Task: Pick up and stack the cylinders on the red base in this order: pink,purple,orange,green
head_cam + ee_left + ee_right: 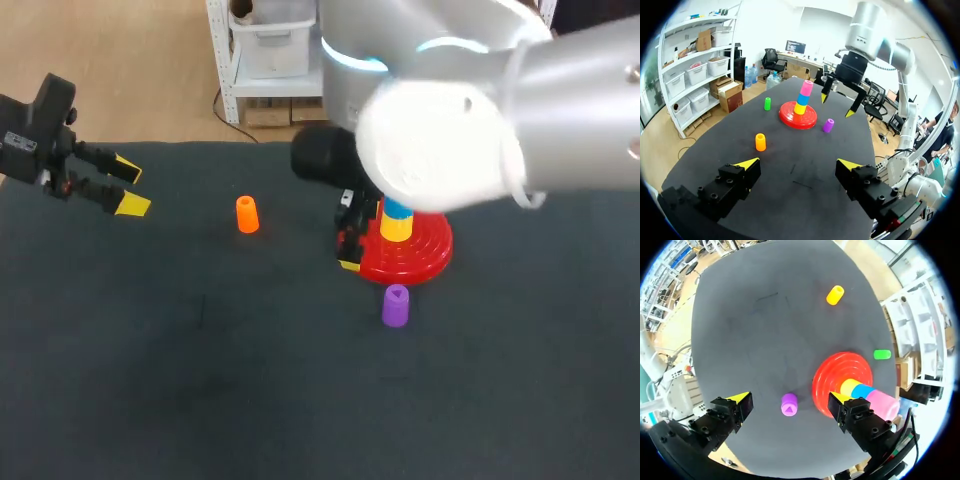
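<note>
Cylinders all stand upright here, long axes vertical. Nearest is the purple cylinder [395, 305], its open end facing up, just on the near side of the red base [428, 258] but apart from its rim. The right gripper [837, 106] hangs above this spot with fingers spread wide and nothing between them; in its wrist view the purple cylinder sits on the table below the gap. On the base a stack rises straight: yellow cylinder [800, 108] lowest, blue cylinder [803, 99] on it, pink cylinder [806, 88] on top. The orange cylinder [247, 214] stands well to the left of the base, hollow end up. Farther left the left gripper [128, 187] hovers by the far left edge, fingers wide apart and empty. The green cylinder [767, 103] stands on the far side of the base, hidden in the head view by the right arm.

The table [200, 380] is covered in dark, matt charcoal cloth.

The base is a glossy red disc with stepped rings; the cylinders are small, smooth, bright plastic tubes.
</note>
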